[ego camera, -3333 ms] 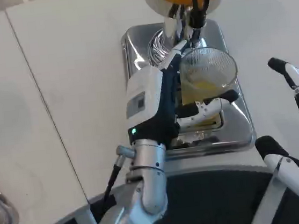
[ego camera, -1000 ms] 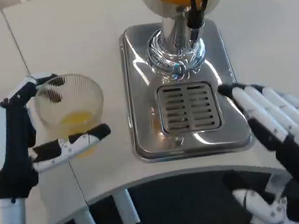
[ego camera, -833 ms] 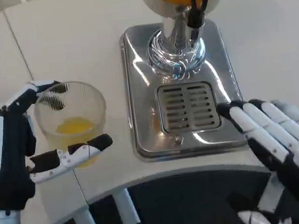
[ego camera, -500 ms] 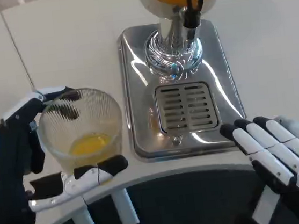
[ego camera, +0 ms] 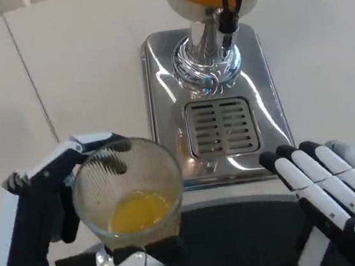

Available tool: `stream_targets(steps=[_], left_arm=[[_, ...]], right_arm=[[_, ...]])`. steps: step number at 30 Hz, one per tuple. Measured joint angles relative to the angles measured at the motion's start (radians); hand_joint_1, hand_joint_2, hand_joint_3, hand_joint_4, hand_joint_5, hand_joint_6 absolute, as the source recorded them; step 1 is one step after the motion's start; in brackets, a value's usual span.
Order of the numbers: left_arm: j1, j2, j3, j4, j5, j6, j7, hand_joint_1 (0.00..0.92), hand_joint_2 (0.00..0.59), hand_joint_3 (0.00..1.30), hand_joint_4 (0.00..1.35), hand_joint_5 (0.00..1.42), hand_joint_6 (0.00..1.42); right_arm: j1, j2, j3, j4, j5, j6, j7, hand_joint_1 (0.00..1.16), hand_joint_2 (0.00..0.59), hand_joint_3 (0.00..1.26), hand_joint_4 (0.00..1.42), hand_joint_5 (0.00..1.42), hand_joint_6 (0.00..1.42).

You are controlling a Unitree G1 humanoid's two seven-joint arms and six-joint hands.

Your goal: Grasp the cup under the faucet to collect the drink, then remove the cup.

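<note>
My left hand (ego camera: 45,235) grips a clear ribbed cup (ego camera: 130,193) at the lower left, close to the camera and off the dispenser. A little orange drink lies in the cup's bottom. The drink dispenser (ego camera: 212,13), with orange liquid in its tank and a black tap lever, stands at the top on a chrome drip tray (ego camera: 160,96) with a slotted grille. My right hand (ego camera: 338,188) is at the lower right, fingers straight and apart, holding nothing, just beside the tray's near right corner.
The white table (ego camera: 80,67) stretches left of the tray, with a thin seam running down it. A dark curved edge (ego camera: 240,228) crosses the bottom of the picture below the tray.
My left hand has carried the cup from under the faucet to the left, then toward the camera and a little right. My right hand moved from the right of the tray to the lower right.
</note>
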Motion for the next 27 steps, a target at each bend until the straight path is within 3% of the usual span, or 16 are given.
stream_targets(steps=[17, 27], left_arm=[[0.016, -0.058, -0.004, -0.029, 0.002, -0.028, -0.052, 0.846, 0.000, 1.19, 1.21, 1.37, 1.42], [0.012, -0.069, -0.024, -0.030, 0.002, -0.044, -0.079, 0.846, 0.000, 1.19, 1.21, 1.37, 1.42]], right_arm=[[0.042, 0.023, 0.035, 0.000, -0.001, -0.048, -0.040, 0.27, 0.511, 0.00, 0.00, 0.00, 0.00], [0.115, 0.084, 0.030, 0.000, 0.002, -0.134, -0.067, 0.26, 0.504, 0.00, 0.00, 0.00, 0.00]])
